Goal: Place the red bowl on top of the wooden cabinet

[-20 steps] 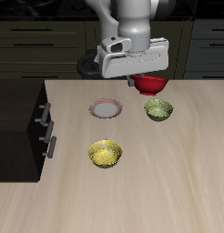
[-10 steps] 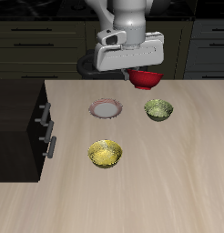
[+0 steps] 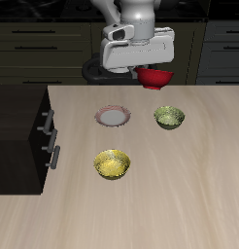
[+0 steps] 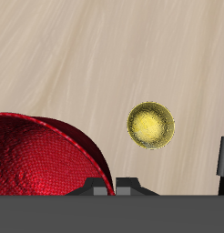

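The red bowl (image 3: 157,77) hangs in my gripper (image 3: 151,70), lifted well above the table near its back edge. In the wrist view the red bowl (image 4: 41,155) fills much of the frame close to the fingers. The gripper is shut on the bowl's rim. The wooden cabinet (image 3: 17,126) is the dark box at the table's side, with silver bar handles (image 3: 51,136) on its drawer fronts; its top is bare. A cabinet handle also shows at the frame's edge in the wrist view (image 4: 222,157).
A yellow textured bowl (image 3: 112,163) sits mid-table, also in the wrist view (image 4: 151,125). An olive-green bowl (image 3: 169,118) and a small white plate with a pink rim (image 3: 113,117) lie farther back. Dark cupboards stand behind the table.
My gripper has risen with the red bowl, which now hangs higher above the table's back edge. Nothing else has moved.
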